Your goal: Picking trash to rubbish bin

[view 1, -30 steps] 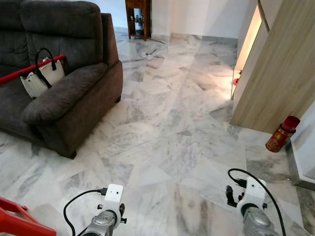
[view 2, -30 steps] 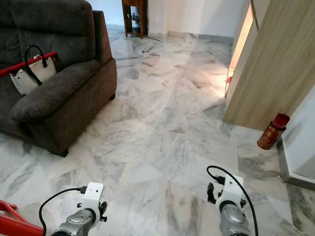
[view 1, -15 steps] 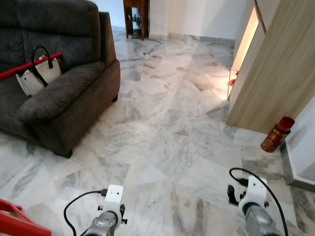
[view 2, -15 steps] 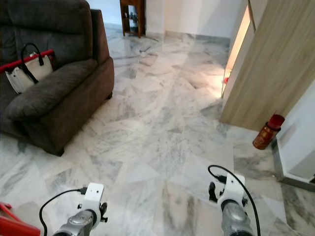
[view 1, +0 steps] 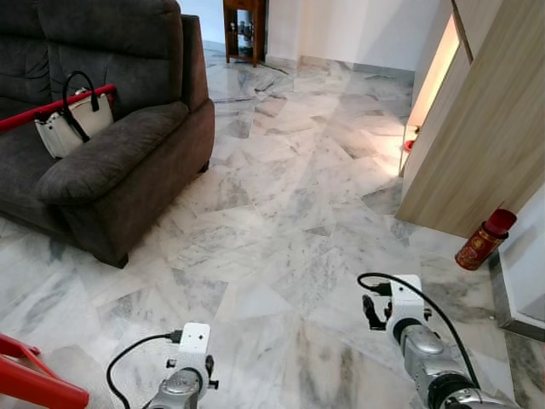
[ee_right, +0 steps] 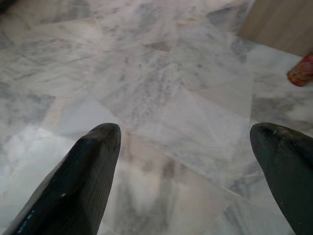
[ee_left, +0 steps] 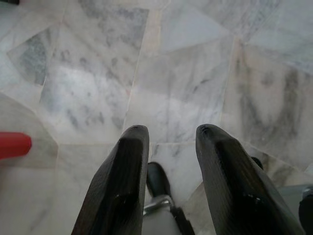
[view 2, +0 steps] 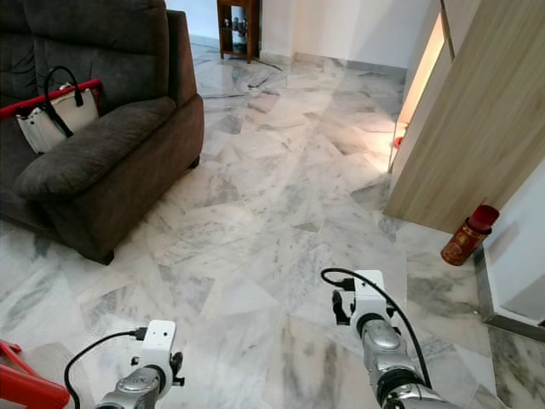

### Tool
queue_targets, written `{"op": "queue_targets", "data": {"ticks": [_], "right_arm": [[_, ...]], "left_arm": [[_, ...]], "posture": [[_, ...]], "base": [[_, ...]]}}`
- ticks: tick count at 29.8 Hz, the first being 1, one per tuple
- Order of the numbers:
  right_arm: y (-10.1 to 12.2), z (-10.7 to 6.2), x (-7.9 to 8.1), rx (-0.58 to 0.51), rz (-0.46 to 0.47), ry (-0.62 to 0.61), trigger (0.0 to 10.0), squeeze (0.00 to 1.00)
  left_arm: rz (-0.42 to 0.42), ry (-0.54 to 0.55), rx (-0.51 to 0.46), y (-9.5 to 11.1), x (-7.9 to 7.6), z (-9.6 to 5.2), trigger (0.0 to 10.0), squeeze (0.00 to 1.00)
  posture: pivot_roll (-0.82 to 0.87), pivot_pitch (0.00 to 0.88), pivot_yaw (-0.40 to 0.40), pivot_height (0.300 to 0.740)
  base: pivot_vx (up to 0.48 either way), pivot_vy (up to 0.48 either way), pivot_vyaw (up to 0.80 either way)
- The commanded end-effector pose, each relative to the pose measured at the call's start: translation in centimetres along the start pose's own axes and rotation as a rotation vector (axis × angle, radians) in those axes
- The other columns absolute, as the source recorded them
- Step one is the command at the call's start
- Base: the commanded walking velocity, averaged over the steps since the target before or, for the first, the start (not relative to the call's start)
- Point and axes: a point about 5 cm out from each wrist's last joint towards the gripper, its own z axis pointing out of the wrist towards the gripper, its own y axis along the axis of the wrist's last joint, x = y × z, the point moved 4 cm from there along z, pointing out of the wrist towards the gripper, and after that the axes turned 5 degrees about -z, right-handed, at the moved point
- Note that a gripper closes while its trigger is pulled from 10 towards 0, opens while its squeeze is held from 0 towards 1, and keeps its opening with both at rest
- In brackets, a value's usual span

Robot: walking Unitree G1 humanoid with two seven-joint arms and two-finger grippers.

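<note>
- Marble floor (view 1: 281,213) in grey and white tiles spreads through a living room, with a dark sofa (view 1: 111,128) on the robot's left and a wooden cabinet wall (view 1: 477,128) on its right.
- On the sofa seat sits a white handbag (view 1: 72,123) with black handles, and a red bar (view 1: 51,109) crosses behind it.
- The left gripper (ee_left: 168,161) points down at bare floor; its two black fingers (ee_left: 122,181) stand a little apart, a narrow gap between them, with nothing held.
- The right gripper (ee_right: 183,161) is raised ahead of the robot with its fingers (ee_right: 78,176) spread wide and nothing between them, only floor tiles beyond.
- A red can (view 1: 484,239) with a red cap stands upright on the floor by the foot of the cabinet wall, well ahead of the right gripper's jaws and off to their right side.
- A red frame piece (view 1: 34,383) lies low at the robot's left, beside the left arm.
</note>
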Motion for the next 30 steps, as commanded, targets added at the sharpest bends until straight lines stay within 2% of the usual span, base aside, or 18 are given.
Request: {"op": "queue_targets", "data": {"ticks": [1, 4, 5, 7, 8, 9, 10, 11, 14, 15, 18, 23, 30], "right_arm": [[-1.8, -0.5, -1.7, 0.059, 0.024, -0.059, 10.0, 0.0], [-3.8, -1.1, -2.6, 0.111, 0.066, -0.092, 10.0, 0.0], [-5.1, -1.6, -2.7, 0.148, 0.084, -0.099, 10.0, 0.0], [-6.3, -2.0, -2.6, 0.179, 0.087, -0.099, 10.0, 0.0], [-6.9, -2.2, -2.5, 0.192, 0.093, -0.098, 10.0, 0.0], [-8.7, -2.9, -2.0, 0.241, 0.116, -0.098, 10.0, 0.0], [-8.7, -2.9, -2.0, 0.241, 0.116, -0.098, 10.0, 0.0], [-10.0, -3.4, -1.5, 0.275, 0.133, -0.097, 10.0, 0.0], [-11.7, -4.2, -0.4, 0.32, 0.141, -0.076, 10.0, 0.0], [-11.7, -4.2, -0.4, 0.32, 0.141, -0.076, 10.0, 0.0], [-13.6, -5.1, 0.2, 0.373, 0.175, -0.084, 10.0, 0.0], [-14.2, -5.5, -0.5, 0.388, 0.226, -0.118, 10.0, 0.0], [-13.3, -5.1, -0.6, 0.352, 0.268, -0.13, 10.0, 0.0]], "left_arm": [[-0.005, -0.013, 0.002, 0.0, -0.4, 0.0, 10.0, 0.0], [0.002, -0.016, 0.009, -0.2, -0.5, 0.0, 10.0, 0.0], [-0.003, -0.013, 0.021, -0.6, -0.4, -0.1, 10.0, 0.0], [-0.006, -0.011, 0.032, -1.0, -0.4, -0.2, 10.0, 0.0], [-0.004, -0.011, 0.037, -1.2, -0.4, -0.2, 10.0, 0.0], [-0.001, -0.01, 0.044, -1.6, -0.2, -0.3, 10.0, 0.0], [-0.001, -0.01, 0.044, -1.6, -0.2, -0.3, 10.0, 0.0], [0.008, -0.01, 0.052, -2.0, -0.1, -0.4, 10.0, 0.0], [0.034, -0.004, 0.073, -2.8, 0.6, -0.6, 10.0, 0.0], [0.034, -0.004, 0.073, -2.8, 0.6, -0.6, 10.0, 0.0], [0.063, 0.001, 0.097, -3.7, 1.5, -0.8, 10.0, 0.0], [0.055, 0.046, 0.117, -4.4, 3.0, -1.1, 10.0, 0.0], [0.006, 0.095, 0.112, -4.4, 4.3, -1.2, 10.0, 0.0]], "posture": [[-0.23, 0.0, -0.067, 0.74], [-0.23, 0.0, -0.071, 0.74], [-0.23, 0.0, -0.071, 0.74], [-0.21, 0.0, -0.072, 0.74], [-0.21, 0.0, -0.07, 0.74], [-0.22, 0.0, -0.063, 0.74], [-0.22, 0.0, -0.063, 0.74], [-0.22, 0.0, -0.052, 0.74], [-0.22, 0.0, -0.038, 0.74], [-0.22, 0.0, -0.038, 0.74], [-0.22, 0.0, -0.029, 0.74], [-0.21, 0.0, -0.03, 0.74], [-0.2, 0.0, -0.017, 0.74]], "base": [[0.0, 0.0, 0.0], [0.0, 0.0, 0.0], [0.0, 0.0, 0.0], [0.0, 0.0, 0.0], [0.0, 0.0, 0.0], [0.0, 0.0, 0.0], [0.0, 0.0, 0.0], [0.0, 0.0, 0.0], [0.0, 0.0, 0.0], [0.0, 0.0, 0.0], [0.0, 0.0, 0.0], [0.0, 0.0, 0.0], [0.0, 0.0, 0.0]]}}
